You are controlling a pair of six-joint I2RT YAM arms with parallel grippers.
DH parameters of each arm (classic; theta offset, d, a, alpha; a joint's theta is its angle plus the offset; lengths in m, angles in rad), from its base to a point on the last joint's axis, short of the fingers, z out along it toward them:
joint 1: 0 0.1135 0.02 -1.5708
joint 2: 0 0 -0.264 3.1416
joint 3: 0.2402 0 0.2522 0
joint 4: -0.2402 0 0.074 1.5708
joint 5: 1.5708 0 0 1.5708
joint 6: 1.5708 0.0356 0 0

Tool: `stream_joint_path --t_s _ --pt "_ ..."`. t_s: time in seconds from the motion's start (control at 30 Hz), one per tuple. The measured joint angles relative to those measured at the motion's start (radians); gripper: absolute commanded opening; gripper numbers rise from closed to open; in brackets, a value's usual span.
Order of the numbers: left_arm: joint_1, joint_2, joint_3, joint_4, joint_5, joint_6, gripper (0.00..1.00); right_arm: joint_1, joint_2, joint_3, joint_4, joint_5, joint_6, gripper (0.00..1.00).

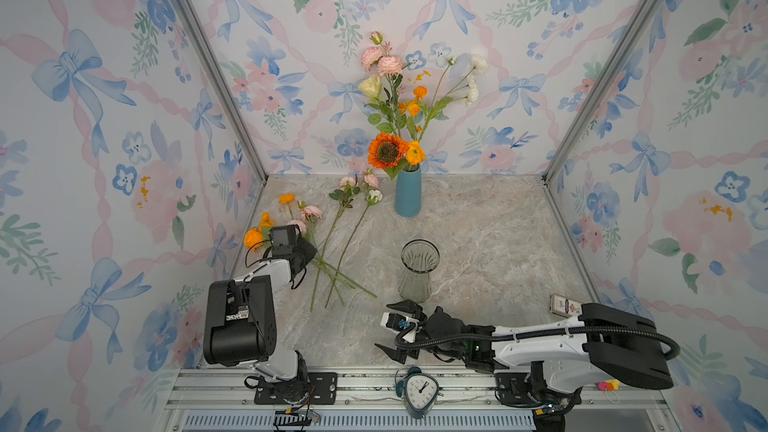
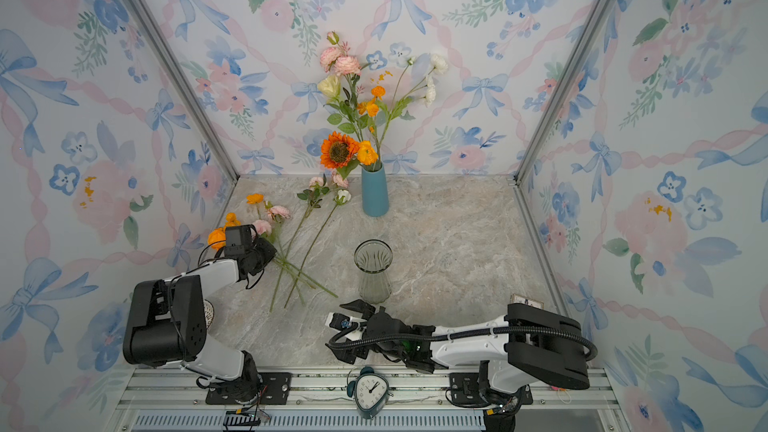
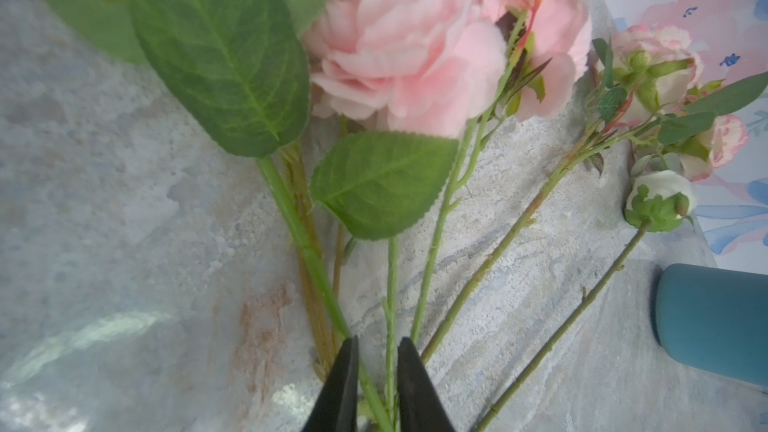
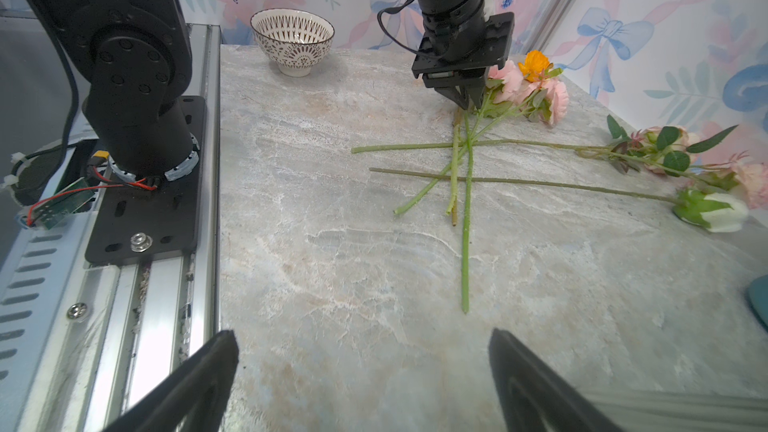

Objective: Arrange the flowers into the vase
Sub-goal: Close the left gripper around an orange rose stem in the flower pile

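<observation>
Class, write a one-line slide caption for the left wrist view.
Left claw clamps green stems below a pink peony, marble table behind.

A staged robot lab booth: 2 robot arms (image 1: 241,326) bolted to an aluminium rail (image 1: 361,392) at 6 o'clock, wallpaper panels (image 1: 291,14) in metal framing (image 1: 210,66) enclosing a table (image 1: 498,234).

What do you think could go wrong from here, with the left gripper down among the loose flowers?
The left gripper is closed around two green stems at once, so it may lift both, awkward to thread into a vase.
The loose stems cross in a pile; lifting one may drag the others.
The empty glass vase stands close to the open right gripper, which might knock it over.
</observation>
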Motion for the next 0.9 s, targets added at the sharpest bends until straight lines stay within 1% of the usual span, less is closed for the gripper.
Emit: stream_joint_path --t_s 0.57,0.9 --pt "-0.001 0.016 0.0 0.023 -0.002 -0.005 0.18 0.0 0.016 0.016 -0.01 -0.004 0.0 0.97" --pt "-0.002 -0.02 -0.068 0.053 -0.002 -0.008 0.17 0.0 0.03 0.018 -0.017 -0.011 0.0 0.97"
